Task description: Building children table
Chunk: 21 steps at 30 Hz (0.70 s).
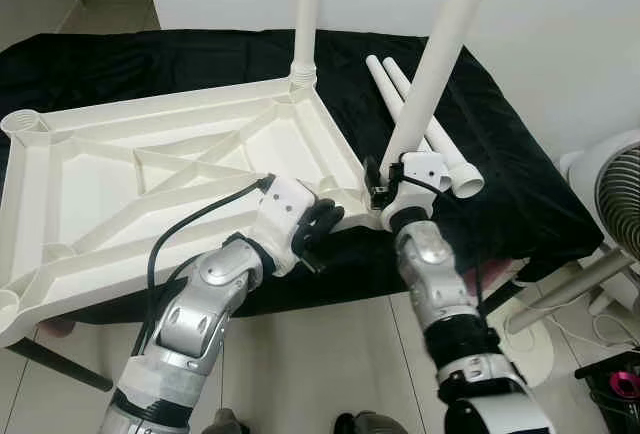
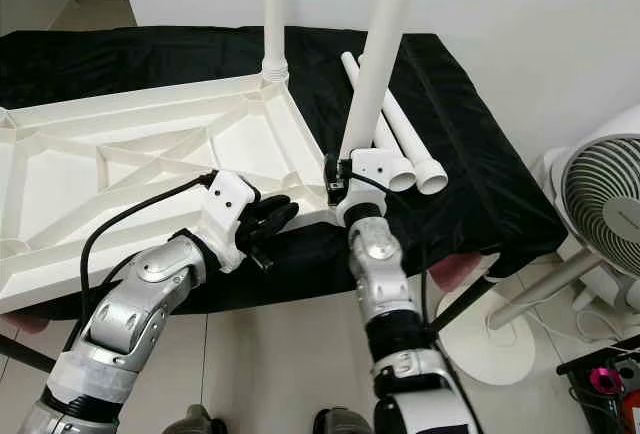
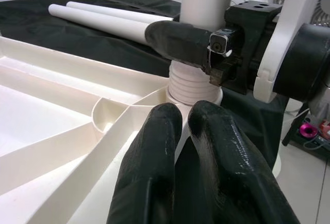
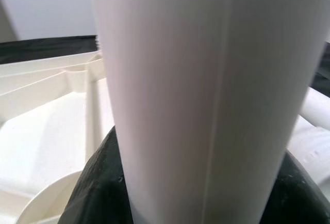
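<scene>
The right hand [image 1: 385, 192] is clamped on a long white plastic leg [image 1: 440, 59] standing tilted in the near right corner socket of the upturned white plastic tabletop [image 1: 150, 189] on the black-draped counter [image 1: 520, 194]. The left hand [image 1: 318, 226], fingers together, braces that corner. Fitting this second leg looks under way (one already stands at the far corner); next it needs straightening and pressing home.

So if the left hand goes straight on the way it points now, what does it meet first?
Most likely the threaded base of the leg that the right hand holds in the corner socket of the upturned tabletop. The left hand points at it from close by, fingers together; exact depth is unclear.
</scene>
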Tool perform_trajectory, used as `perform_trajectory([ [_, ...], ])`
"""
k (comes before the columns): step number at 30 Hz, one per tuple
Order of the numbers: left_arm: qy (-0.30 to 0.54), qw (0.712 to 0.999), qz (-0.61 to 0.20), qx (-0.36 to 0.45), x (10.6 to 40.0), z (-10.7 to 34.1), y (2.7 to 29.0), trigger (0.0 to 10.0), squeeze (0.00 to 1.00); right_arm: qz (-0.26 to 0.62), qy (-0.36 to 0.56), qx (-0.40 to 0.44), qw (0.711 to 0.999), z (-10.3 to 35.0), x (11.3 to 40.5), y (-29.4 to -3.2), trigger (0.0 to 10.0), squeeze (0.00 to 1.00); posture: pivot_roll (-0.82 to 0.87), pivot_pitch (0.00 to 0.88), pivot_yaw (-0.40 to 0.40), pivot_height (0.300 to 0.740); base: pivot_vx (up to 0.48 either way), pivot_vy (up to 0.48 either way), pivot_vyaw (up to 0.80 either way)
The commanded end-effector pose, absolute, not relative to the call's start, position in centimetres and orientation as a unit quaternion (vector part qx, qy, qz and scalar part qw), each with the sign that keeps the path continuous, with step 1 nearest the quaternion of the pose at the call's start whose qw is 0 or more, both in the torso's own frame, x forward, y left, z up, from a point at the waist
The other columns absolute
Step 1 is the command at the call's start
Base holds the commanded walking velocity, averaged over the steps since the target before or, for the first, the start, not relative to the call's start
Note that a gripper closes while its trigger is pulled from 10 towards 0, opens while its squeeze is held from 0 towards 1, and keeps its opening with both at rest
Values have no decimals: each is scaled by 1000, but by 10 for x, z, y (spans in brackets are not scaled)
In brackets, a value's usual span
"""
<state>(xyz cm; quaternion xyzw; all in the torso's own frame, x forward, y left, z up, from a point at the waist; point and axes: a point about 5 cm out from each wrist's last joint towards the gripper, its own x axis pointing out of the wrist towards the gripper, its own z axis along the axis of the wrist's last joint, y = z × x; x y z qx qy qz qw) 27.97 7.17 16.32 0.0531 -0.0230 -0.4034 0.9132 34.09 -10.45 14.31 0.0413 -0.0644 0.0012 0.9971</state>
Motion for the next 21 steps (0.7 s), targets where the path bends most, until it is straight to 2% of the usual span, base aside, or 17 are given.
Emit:
perform_trajectory([
  [1, -24, 921, -385, 55, 281, 164, 73, 10000, 0, -30, -6, 51, 998, 119, 336, -111, 10000, 0, -21, 72, -26, 740, 0, 0, 0],
  [4, -25, 921, -385, 51, 280, 164, 72, 10000, 0, 1, -23, 57, 998, 126, 335, -103, 10000, 0, -23, 67, -27, 740, 0, 0, 0],
  [11, -27, 920, -387, 51, 279, 164, 71, 10000, 0, 22, -42, 68, 997, 132, 334, -104, 10000, 0, -22, 62, -27, 740, 0, 0, 0],
  [12, -27, 920, -387, 51, 279, 164, 71, 10000, 0, 28, -49, 73, 996, 133, 333, -105, 10000, 1000, -22, 61, -28, 740, 0, 0, 0],
  [18, -26, 919, -390, 53, 279, 164, 70, 10000, 0, 84, -87, 85, 989, 145, 331, -113, 10000, 1000, -20, 54, -27, 740, 0, 0, 0],
  [19, -23, 918, -391, 52, 278, 164, 70, 10000, 0, 105, -90, 73, 988, 146, 331, -117, 10000, 141, -18, 52, -27, 740, 0, 0, 0],
  [20, -23, 918, -391, 52, 278, 164, 70, 10000, 0, 105, -90, 73, 988, 146, 331, -117, 10000, 141, -18, 52, -27, 740, 0, 0, 0],
  [21, -22, 918, -393, 52, 278, 164, 70, 10000, 0, 121, -90, 66, 986, 146, 331, -119, 10000, 0, -18, 52, -27, 740, 0, 0, 0],
])
